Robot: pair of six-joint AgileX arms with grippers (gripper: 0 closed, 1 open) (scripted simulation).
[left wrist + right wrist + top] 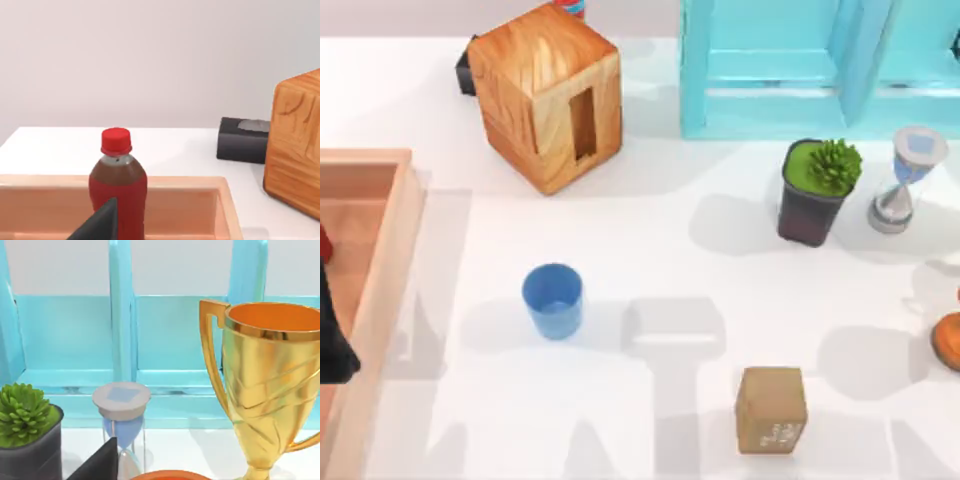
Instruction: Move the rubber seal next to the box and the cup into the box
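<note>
Nothing is done yet: the cup [552,299] stands on the counter [700,260] outside the box [375,290], and the rubber seal [771,409] lies well apart from it. Both my hands are empty.

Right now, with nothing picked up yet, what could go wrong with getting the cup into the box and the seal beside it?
1. A red-capped bottle already stands inside the box; lowering the cup near it could knock it over.
2. The cup is open, tapered and upright, so a poorly centred grasp might tip it.
3. The rubber seal lies well towards the table's right, far from the box on the left, so it faces a long carry past the cup.
</note>
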